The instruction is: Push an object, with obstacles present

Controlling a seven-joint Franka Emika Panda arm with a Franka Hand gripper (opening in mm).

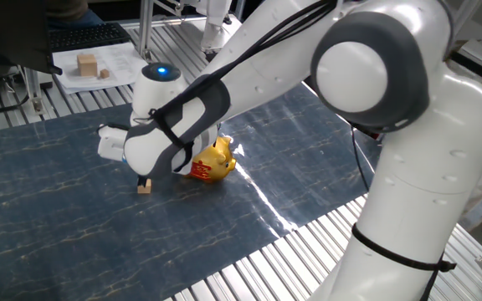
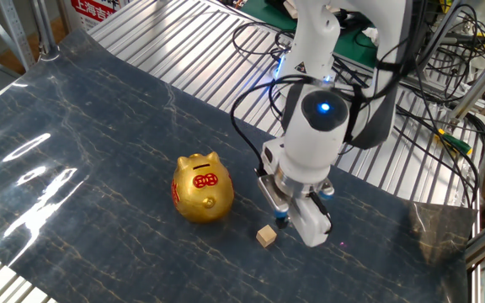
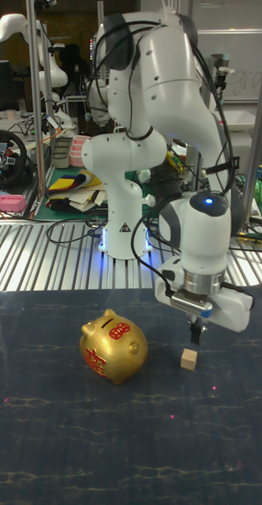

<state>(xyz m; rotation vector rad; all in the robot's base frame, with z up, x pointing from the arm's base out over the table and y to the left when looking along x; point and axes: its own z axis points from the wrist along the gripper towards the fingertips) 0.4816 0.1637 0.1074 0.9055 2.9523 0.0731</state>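
— Where's the wooden cube [image 3: 189,360]?
— Sitting flat on the dark blue tabletop [image 2: 74,135], just beside the gold piggy bank [image 3: 112,347], a small gap between them. Upright pig, red markings and coin slot on top, snout turned away from the cube in the other fixed view.
— And the claw [image 3: 197,334]?
— Hanging low right at the cube, tip just above and behind its top edge. Touching or not, hard to call. Fingers [image 3: 196,330] pinched narrow, looks like nothing between them.
— Anything else near the pig?
— Arm's white wrist [image 1: 153,142] leaning over it in one fixed view, hiding a small part. Pale wooden blocks on white paper [image 1: 88,65] well apart, past the tabletop's far edge.
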